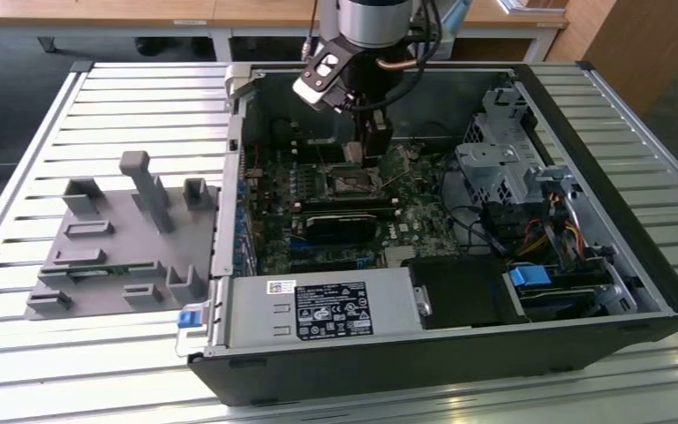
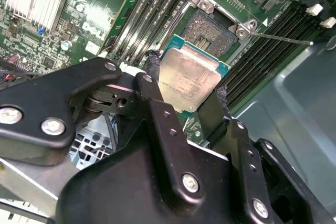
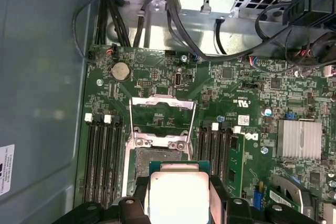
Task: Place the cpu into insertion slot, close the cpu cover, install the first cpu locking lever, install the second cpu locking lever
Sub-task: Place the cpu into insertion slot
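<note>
cpu [image 2: 193,72] gripped in hand [image 2: 186,77], near insertion slot [image 2: 210,31]

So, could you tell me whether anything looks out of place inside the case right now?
Nothing stands out. The fingers hold the cpu above the open slot, and the cover stands open.

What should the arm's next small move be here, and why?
Probably ease the cpu squarely over the insertion slot and lower it. The gripper is shut on the cpu, which only partly overlaps the slot. The slot lies bare, and the cpu cover is swung open.
</note>
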